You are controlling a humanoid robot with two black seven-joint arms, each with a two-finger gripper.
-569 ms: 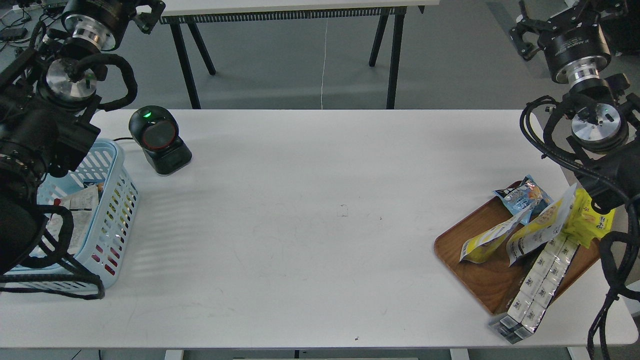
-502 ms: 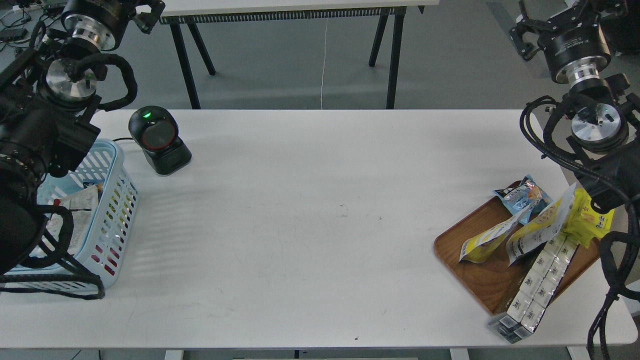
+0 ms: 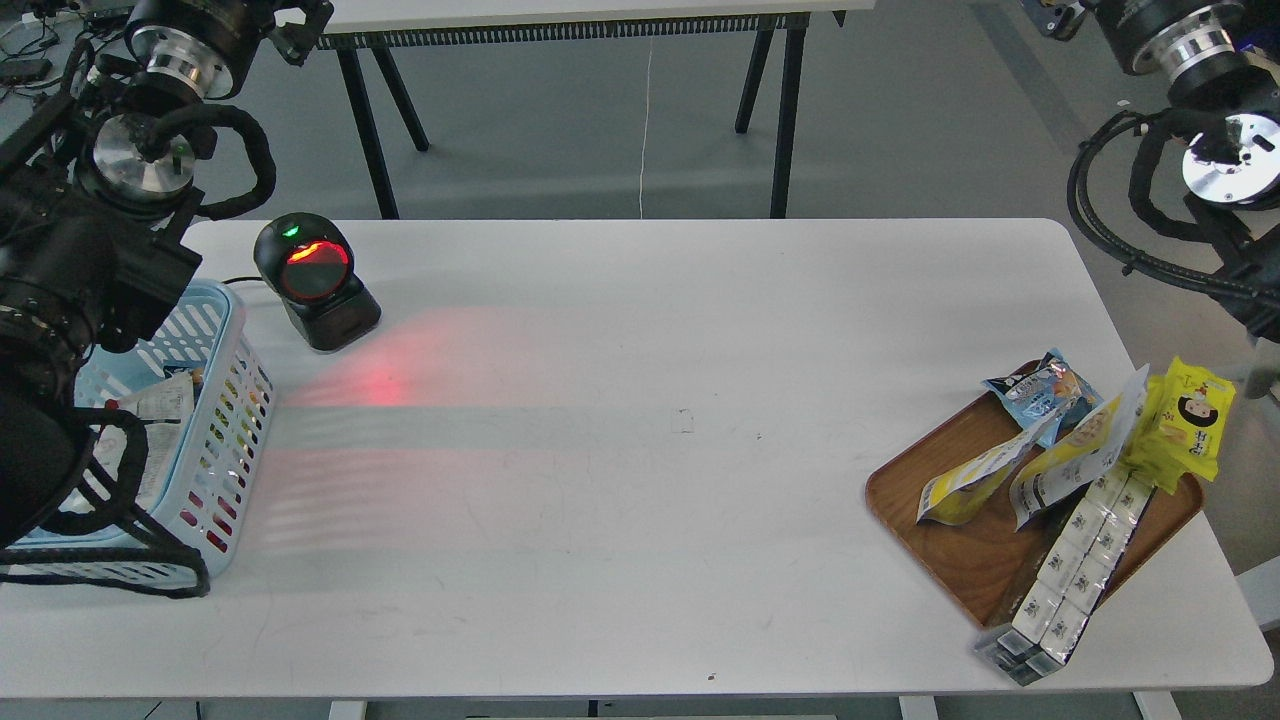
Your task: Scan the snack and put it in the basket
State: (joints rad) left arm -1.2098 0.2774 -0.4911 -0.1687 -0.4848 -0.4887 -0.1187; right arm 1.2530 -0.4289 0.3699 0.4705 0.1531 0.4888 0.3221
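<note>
Yellow-bottomed snack on wooden tray, silvery top up-right.

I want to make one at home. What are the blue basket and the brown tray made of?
The basket looks like light blue moulded plastic: smooth, with neat slotted sides. The tray looks like wood or a wood-look board: brown grain lines, slight sheen.

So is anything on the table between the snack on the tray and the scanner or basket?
Nothing visible. The snack leans on the tray at right; bare table runs to the scanner and basket at left.
</note>
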